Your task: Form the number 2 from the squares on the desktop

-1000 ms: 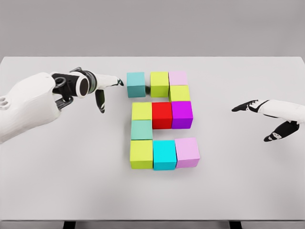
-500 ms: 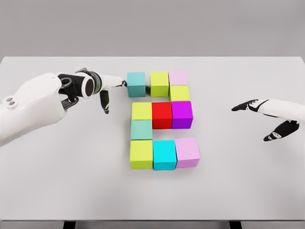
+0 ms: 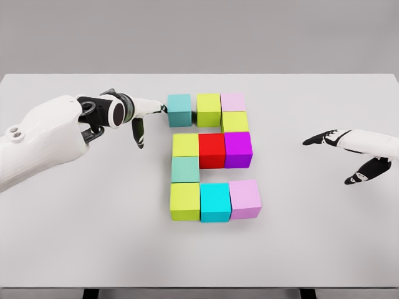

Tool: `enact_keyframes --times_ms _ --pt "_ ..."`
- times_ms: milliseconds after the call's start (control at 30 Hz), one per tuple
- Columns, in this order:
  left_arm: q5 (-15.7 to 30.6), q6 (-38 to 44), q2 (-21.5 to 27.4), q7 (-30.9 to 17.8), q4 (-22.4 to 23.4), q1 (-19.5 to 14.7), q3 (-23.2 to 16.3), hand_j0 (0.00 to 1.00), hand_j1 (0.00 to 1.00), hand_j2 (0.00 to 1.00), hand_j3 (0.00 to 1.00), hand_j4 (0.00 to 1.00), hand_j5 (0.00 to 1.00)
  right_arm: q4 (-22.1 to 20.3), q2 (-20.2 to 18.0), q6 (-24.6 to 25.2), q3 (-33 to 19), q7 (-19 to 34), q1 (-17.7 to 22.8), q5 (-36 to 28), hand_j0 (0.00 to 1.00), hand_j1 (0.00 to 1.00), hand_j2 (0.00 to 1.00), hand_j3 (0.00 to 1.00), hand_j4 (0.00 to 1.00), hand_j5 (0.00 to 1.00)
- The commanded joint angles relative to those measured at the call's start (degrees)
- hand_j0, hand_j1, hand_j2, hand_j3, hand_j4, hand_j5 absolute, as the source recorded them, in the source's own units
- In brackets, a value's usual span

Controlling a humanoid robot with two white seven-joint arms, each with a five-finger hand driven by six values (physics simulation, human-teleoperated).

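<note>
From the head view, I see my left hand (image 3: 134,115) with fingers extended and grasping nothing, its fingertip now touching the left face of the teal square block (image 3: 179,110) at the top left of the block figure on the white table (image 3: 75,218). Since half a second ago that block has slid slightly right, narrowing the gap to the lime-green block (image 3: 209,109). My right hand (image 3: 349,152) rests released at the right, unchanged.
</note>
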Motion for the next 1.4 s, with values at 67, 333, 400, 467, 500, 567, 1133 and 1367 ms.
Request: enact_keyframes --times_ms 67,333,400,467,500,567,1133,1367 --pt "-0.31 -0.11 -0.2 -0.01 0.01 0.0 0.09 1.0 1.0 1.0 1.0 1.0 1.0 -0.11 0.08 0.15 -0.06 -0.02 0.09 -0.44 1.0 1.0 1.0 1.0 1.0 1.0" --pt "-0.57 -0.11 -0.28 -0.01 0.01 0.0 0.09 1.0 1.0 1.0 1.0 1.0 1.0 -1.69 0.08 0.15 -0.23 -0.02 0.97 -0.35 1.0 1.0 1.0 1.0 1.0 1.0" --pt "-0.57 -0.11 -0.28 -0.01 0.01 0.0 0.0 1.0 1.0 1.0 1.0 1.0 1.0 -1.69 0.08 0.15 -0.23 -0.02 0.88 -0.35 1.0 1.0 1.0 1.0 1.0 1.0" --pt "-0.57 -0.11 -0.37 -0.01 0.01 0.0 0.0 1.0 1.0 1.0 1.0 1.0 1.0 -1.34 -0.01 0.15 -0.23 -0.02 0.88 -0.35 1.0 1.0 1.0 1.0 1.0 1.0" --pt "-0.57 -0.11 -0.55 -0.01 0.09 0.0 0.09 1.0 1.0 1.0 1.0 1.0 1.0 -1.34 -0.01 0.15 -0.23 -0.02 0.88 -0.35 1.0 1.0 1.0 1.0 1.0 1.0" --pt "-0.57 -0.11 -0.55 -0.01 0.09 0.0 0.09 1.0 1.0 1.0 1.0 1.0 1.0 -1.34 -0.01 0.15 -0.23 -0.02 0.88 -0.35 1.0 1.0 1.0 1.0 1.0 1.0" --pt "-0.57 -0.11 -0.11 -0.01 1.94 0.0 0.18 1.0 1.0 1.0 1.0 1.0 1.0 -1.69 -0.01 0.15 -0.23 -0.02 0.97 -0.35 1.0 1.0 1.0 1.0 1.0 1.0" --pt "-0.57 -0.11 -0.64 -0.01 3.43 -0.18 0.26 1.0 1.0 1.0 1.0 1.0 1.0 -1.87 -0.01 0.15 -0.23 -0.02 0.97 -0.35 1.0 1.0 1.0 1.0 1.0 1.0"
